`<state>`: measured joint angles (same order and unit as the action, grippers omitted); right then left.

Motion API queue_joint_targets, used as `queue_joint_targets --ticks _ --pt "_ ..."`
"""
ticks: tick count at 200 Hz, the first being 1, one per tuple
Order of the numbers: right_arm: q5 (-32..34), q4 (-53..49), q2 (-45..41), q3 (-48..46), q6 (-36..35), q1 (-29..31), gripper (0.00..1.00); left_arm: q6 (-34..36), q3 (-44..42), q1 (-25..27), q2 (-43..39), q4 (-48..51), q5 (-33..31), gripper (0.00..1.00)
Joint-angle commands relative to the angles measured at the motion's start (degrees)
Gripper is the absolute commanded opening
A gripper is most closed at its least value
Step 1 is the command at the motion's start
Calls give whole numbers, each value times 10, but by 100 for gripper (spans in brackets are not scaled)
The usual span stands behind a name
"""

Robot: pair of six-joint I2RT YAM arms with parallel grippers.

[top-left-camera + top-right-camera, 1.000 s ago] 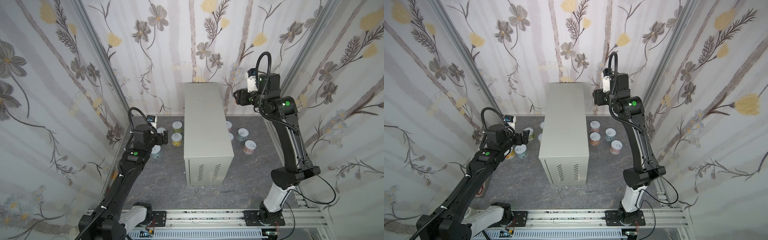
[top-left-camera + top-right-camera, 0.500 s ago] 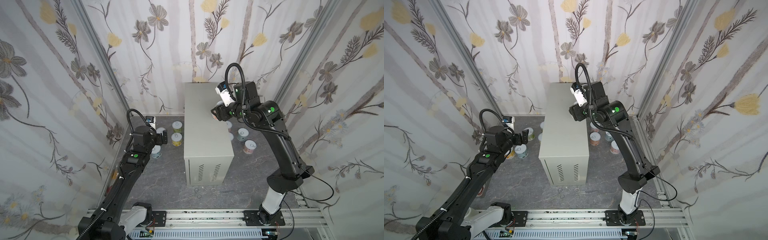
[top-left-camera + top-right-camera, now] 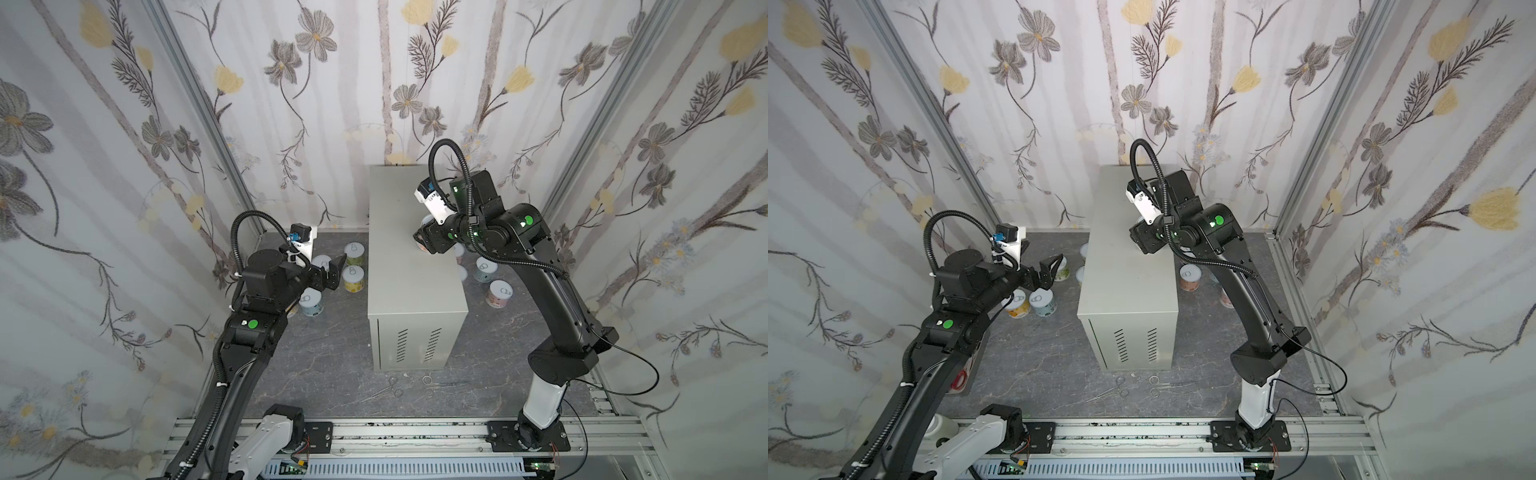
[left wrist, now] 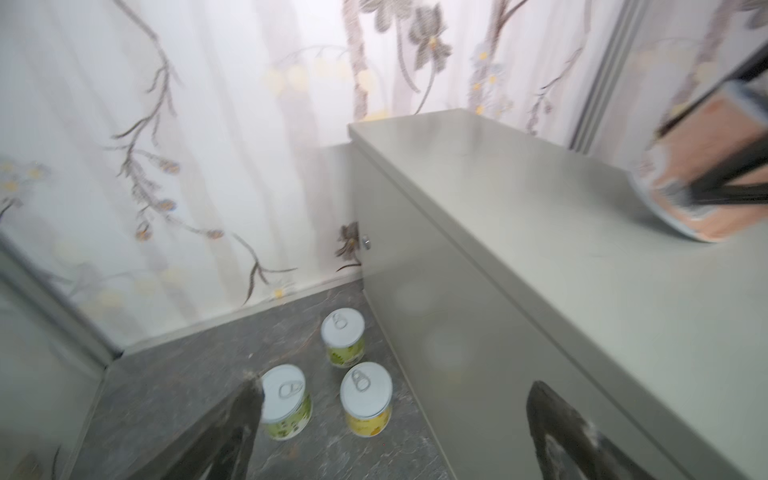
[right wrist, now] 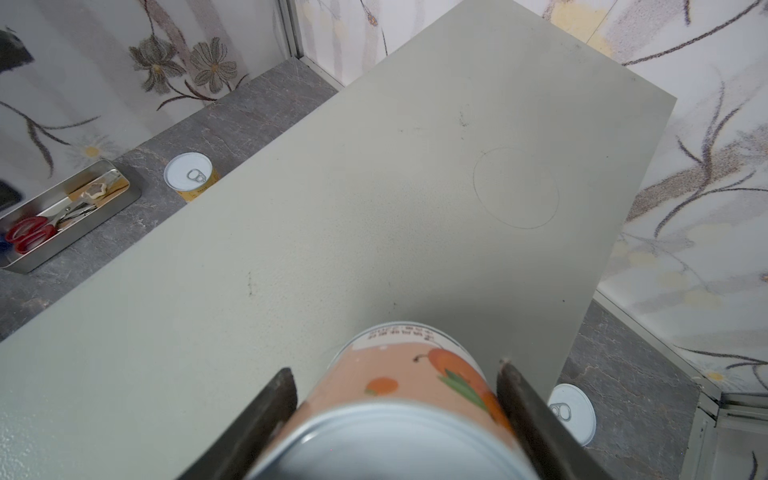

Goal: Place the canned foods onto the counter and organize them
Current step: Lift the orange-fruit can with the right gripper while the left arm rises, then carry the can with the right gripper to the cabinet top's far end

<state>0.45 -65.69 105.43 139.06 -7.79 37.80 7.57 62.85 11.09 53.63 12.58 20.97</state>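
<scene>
Swung over flat metal counter (image 5: pixel 374 187), right tool (image 5: pixel 395 370) clamps cylindrical tin (image 5: pixel 390 415); left tool (image 4: pixel 397 384) apart.

You look at counter (image 5: pixel 374 187): painted metal, light grey, matt, fine-grained, faint scuffs and ring mark. In your right gripper (image 5: pixel 395 365), peach-label can (image 5: pixel 407 382): smooth paper label, slight sheen; bare metal end, satin silver. Its fingers (image 5: pixel 274 399): dark, matt, worn pale at tips. Floor (image 5: pixel 232 112): dark stone-look, veined, matt. Tray (image 5: pixel 87 230): polished metal, mirror-bright. Scissors (image 5: pixel 25 236): glossy red plastic handles. Loose cans (image 4: pixel 343 338): silver metal lids, paper labels.
</scene>
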Motion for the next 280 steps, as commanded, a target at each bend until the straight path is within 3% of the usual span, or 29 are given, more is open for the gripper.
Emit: queue_joint_targets --ticks 1,57,217,280 --pt "-13 -2 6 3 -17 0 52 22 42 1 -2 24 116 100" --pt "-16 9 15 3 -20 0 64 26 74 7 3 24 131 100" --pt "-74 33 34 3 -12 -27 70 24 56 13 13 3 114 100" --pt "-81 56 43 3 -5 -36 71 31 46 13 12 4 75 100"
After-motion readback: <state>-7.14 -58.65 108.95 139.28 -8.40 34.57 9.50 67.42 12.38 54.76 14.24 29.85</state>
